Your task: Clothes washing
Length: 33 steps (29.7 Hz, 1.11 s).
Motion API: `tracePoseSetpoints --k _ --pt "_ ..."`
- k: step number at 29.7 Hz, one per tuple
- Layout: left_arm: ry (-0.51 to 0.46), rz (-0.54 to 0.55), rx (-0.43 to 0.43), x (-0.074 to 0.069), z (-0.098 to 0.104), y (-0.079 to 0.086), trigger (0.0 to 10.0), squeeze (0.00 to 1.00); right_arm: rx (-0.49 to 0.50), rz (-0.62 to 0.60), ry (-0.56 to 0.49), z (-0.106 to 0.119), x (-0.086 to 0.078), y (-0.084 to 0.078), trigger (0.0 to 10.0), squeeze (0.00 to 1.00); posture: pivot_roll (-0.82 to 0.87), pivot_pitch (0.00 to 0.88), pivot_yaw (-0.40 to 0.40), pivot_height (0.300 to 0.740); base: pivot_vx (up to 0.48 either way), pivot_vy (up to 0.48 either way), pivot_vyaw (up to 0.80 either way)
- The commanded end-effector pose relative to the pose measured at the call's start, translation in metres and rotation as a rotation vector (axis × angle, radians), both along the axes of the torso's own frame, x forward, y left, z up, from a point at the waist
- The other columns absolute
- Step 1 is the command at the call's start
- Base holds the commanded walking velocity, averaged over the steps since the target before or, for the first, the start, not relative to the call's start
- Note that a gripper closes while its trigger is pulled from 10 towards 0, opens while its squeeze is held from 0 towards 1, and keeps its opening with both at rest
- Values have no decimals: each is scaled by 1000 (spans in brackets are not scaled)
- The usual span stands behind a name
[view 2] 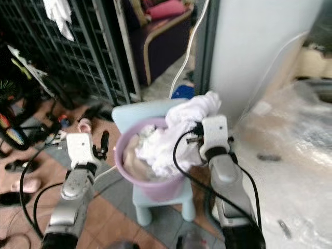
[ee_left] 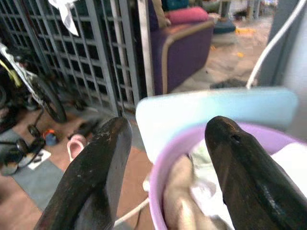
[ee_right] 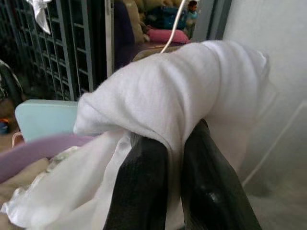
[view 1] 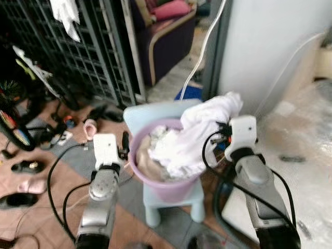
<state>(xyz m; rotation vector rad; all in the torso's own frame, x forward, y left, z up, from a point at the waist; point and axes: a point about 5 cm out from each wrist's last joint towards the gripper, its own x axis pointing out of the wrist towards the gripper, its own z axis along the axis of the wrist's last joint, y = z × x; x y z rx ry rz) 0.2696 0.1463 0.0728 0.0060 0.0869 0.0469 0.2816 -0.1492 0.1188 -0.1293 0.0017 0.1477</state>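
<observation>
**White Garment Pinched Above the Laundry Basket**

The right gripper (ee_right: 175,158) had its two black fingers pressed together on a fold of the white garment (view 1: 205,122), which draped over the fingertips and trailed down into the purple basket (view 1: 171,189). The lifted cloth stood above the basket's rim on the robot's right side, with its lower part lying among the other clothes (view 1: 155,150), pale and crumpled, that filled the basket.

The left gripper (ee_left: 168,139) had its fingers spread apart and held nothing; one finger stood over the basket's near rim, the other outside it, by the basket's left side.

The basket sat on a small light-blue chair (view 1: 150,115), whose backrest rose behind it. Beyond stood a dark metal grille (view 1: 88,46) and a purple sofa (view 1: 166,36), with shoes (view 1: 31,167) scattered on the floor to the left.
</observation>
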Motion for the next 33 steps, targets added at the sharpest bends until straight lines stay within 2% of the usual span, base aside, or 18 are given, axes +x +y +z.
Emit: tracePoseSetpoints --k 1,9,15,18,21,23,25,29,33 --pt "-13 7 10 3 4 3 10000 0 2 15 -29 8 3 4 10000 0 -86 0 91 740 0 0 0" --pt "-19 5 9 3 4 1 10000 0 -13 -5 -22 7 4 2 10000 0 -87 0 89 740 0 0 -673" --pt "-27 -1 2 3 5 1 10000 0 -73 -46 -115 25 11 -3 10000 0 -90 0 93 740 0 0 -778" --pt "-29 -2 2 3 5 0 10000 0 -126 -60 -170 35 14 -6 10000 0 -90 0 94 740 0 0 -779" --pt "-31 -2 2 3 6 1 10000 0 -212 -130 -244 49 19 -15 10000 0 -90 0 94 740 0 0 -781" --pt "-31 -2 2 3 6 1 10000 0 -227 -146 -251 50 19 -17 10000 0 -90 0 94 740 0 0 -781" --pt "-33 -9 -7 3 6 2 10000 0 -278 -220 -250 51 20 -28 10000 0 -89 0 94 740 0 0 -775" --pt "-47 -14 -7 1 9 5 10000 0 -315 -315 -208 43 19 -43 10000 0 -86 0 93 740 0 0 -777" --pt "-65 -30 -1 2 12 5 10000 0 -305 -303 -195 41 21 -41 10000 0 -85 0 96 740 203 0 -781"
